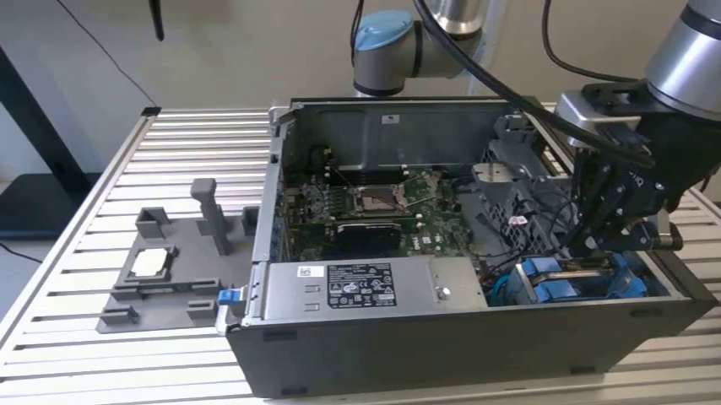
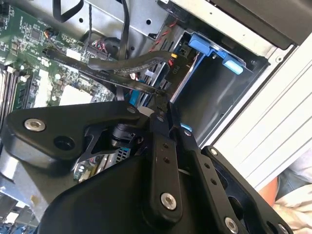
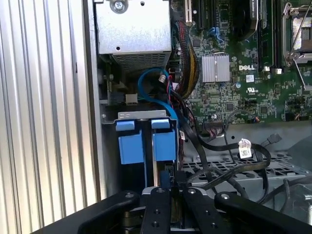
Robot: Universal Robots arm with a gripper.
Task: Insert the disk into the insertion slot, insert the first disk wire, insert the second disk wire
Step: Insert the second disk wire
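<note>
Slatted aluminium table point(image 1: 101, 354), dark grey blue-tabbed insertion slot point(image 1: 575, 283), gripper point(image 1: 603, 245) above

The computer case point(image 1: 451, 337) sits on the bench point(image 1: 192, 143), lying open upward. To the exterior view's left of the case, a fixture plate point(image 1: 169, 283) rests on the bench. Inside the case, the motherboard point(image 1: 377, 207) lies on the floor, the power-supply box point(image 1: 360, 287) along the near wall, and the insertion slot point(image 1: 569, 283) in the near corner at the exterior view's right. The end effector point(image 1: 609, 245) hangs just above the insertion slot, among loose cables point(image 3: 229, 165).
</note>
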